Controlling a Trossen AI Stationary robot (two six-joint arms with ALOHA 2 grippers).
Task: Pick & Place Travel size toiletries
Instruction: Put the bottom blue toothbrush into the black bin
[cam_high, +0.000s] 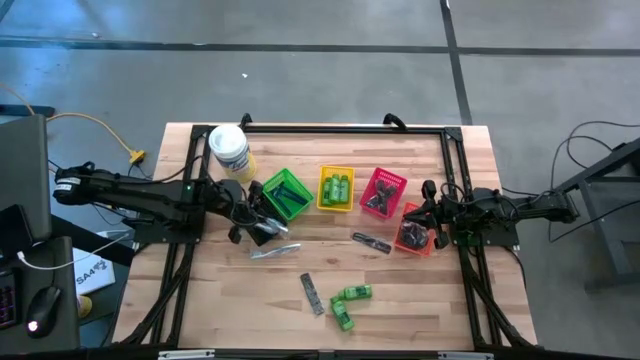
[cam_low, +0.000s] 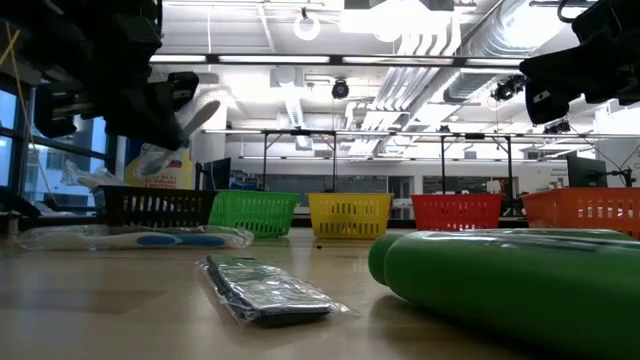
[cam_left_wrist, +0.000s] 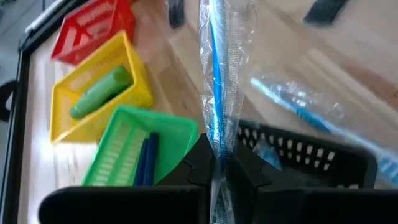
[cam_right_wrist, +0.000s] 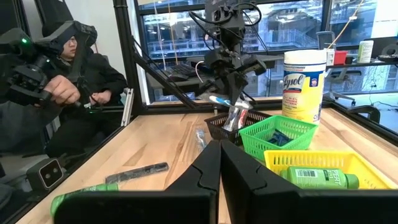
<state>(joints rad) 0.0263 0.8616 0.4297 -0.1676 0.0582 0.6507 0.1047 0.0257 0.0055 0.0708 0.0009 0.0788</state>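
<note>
Left wrist view shows the left gripper (cam_left_wrist: 217, 171) pinching a clear-wrapped blue stick (cam_left_wrist: 217, 74) above the black mesh basket (cam_left_wrist: 311, 155). Lower it well inside before releasing - the wrapper could snag the rim. Right gripper (cam_high: 432, 215) waits shut, empty, over the orange basket (cam_high: 412, 242).

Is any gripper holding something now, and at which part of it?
The left gripper holds a clear-wrapped blue toothbrush by one end, above the black basket. The right gripper is shut and holds nothing.

Coloured baskets (cam_high: 336, 189), white tub (cam_high: 229, 148)
</note>
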